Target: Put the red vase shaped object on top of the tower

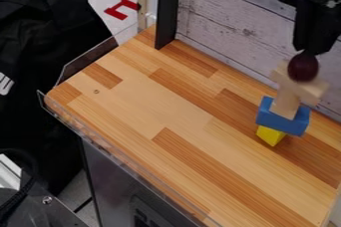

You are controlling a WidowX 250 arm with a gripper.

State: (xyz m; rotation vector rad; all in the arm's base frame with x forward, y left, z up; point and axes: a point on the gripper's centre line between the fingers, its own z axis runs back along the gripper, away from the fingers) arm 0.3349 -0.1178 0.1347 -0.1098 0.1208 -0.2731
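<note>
At the upper right, the black gripper point(309, 49) hangs down, shut on the narrow top of the dark red vase-shaped object point(303, 68). The round body of that object is right at the top of the tower, overlapping the pale wooden crosspiece point(313, 90); whether it touches the wood I cannot tell. Below the crosspiece is an upright pale wooden block point(287, 102), which stands on a blue block point(281, 117). A yellow block point(270, 135) forms the tower's base on the wooden counter point(180, 121).
A whitewashed plank wall point(233, 27) runs behind the counter, with a black post point(167, 12) at its left end. A clear low guard point(126, 157) lines the front-left edge. Black fabric point(47, 37) hangs beyond the counter at the left.
</note>
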